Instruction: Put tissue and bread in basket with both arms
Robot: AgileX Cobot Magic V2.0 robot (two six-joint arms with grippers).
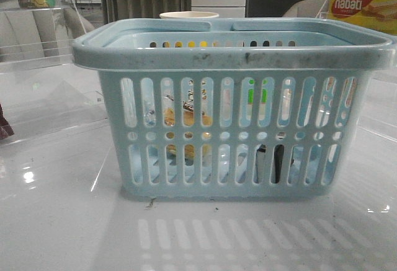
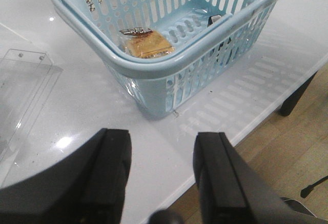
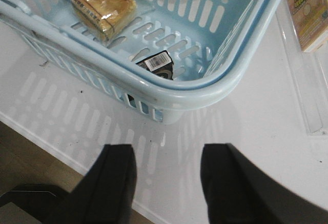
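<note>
Front view: basket (image 1: 232,106) fills the frame, sitting on the white table (image 1: 62,221). Contents only readable through the side slots: golden-brown bread (image 1: 186,119) toward the basket's left end, a narrow dark shape, the tissue (image 1: 277,161), low near its right end. No arm visible here. A cup rim (image 1: 189,15) shows just behind the basket, and a nabati box (image 1: 363,5) sits behind its right corner.

Left wrist view: looks down into the basket (image 2: 154,70) from outside 1 corner. Bread (image 2: 147,43) lies flat on the basket floor in its clear wrapper, dark label at 1 end. Tissue (image 2: 215,19) is only a small dark edge against the basket's wall. Left gripper (image 2: 161,175) is over bare table beside the basket, its 2 fingers spread wide, nothing between them, touching nothing.

Right wrist view: clearest look at the tissue (image 3: 159,64), a small black pack with a barcode label, tucked against the basket's near wall (image 3: 205,83). Bread (image 3: 104,6) is well apart from it at the basket's far end. Right gripper (image 3: 166,183) hangs outside the basket over the table, fingers wide apart, empty.
</note>
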